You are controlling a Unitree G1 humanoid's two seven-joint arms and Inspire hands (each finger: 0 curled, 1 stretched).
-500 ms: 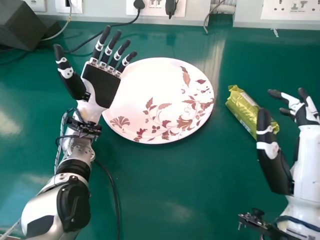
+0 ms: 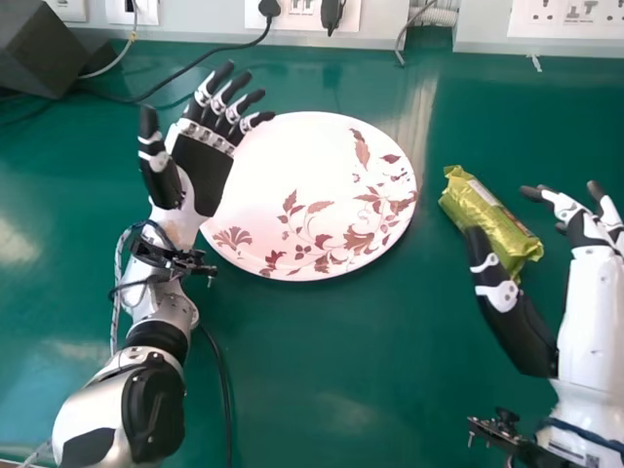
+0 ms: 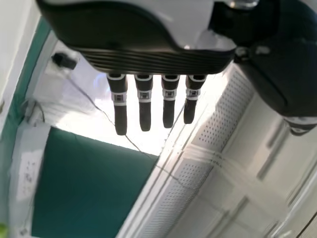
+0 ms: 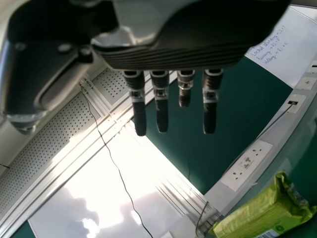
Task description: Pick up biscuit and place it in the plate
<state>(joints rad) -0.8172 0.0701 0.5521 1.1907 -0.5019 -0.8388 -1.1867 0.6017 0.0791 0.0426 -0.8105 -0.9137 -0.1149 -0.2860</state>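
The right robot hand (image 2: 587, 234) is holding nothing, its fingers extending and its thumb standing apart, close to the biscuit packet (image 2: 487, 216); whether they are touching, I cannot tell. The crinkled, shiny yellow-green wrapper is lying right of the smooth, leaf-patterned plate (image 2: 292, 175) on the glossy green table (image 2: 341, 380). The left robot hand (image 2: 203, 171), empty, fingers extending, is partly covering the plate's left rim.
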